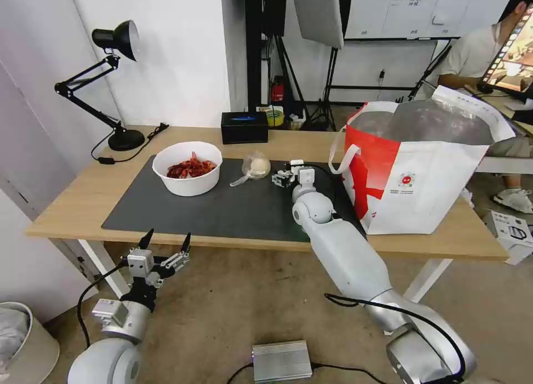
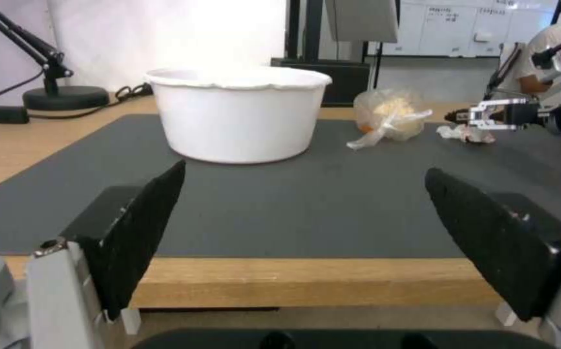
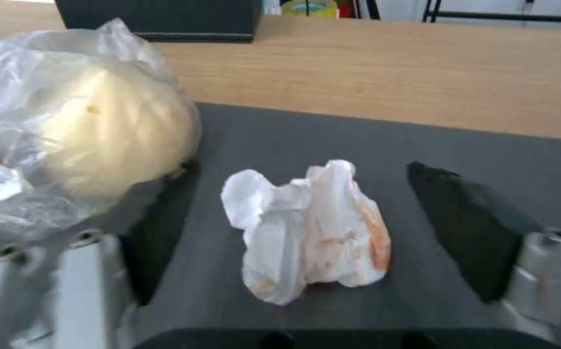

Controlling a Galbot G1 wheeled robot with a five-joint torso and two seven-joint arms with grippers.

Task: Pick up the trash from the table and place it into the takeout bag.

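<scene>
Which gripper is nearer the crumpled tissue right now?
Right. The right gripper sits open around the crumpled tissue on the mat; the left gripper hangs open off the table's front edge, well away.

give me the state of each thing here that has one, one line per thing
right gripper: open, fingers either side of the tissue
left gripper: open, empty, in front of the table's front edge
tissue: crumpled, stained orange, lying on the mat
plastic bag: knotted shut, on the mat
bowl: upright, uncovered, red shells inside
takeout bag: upright, mouth open
tissue box: closed
</scene>
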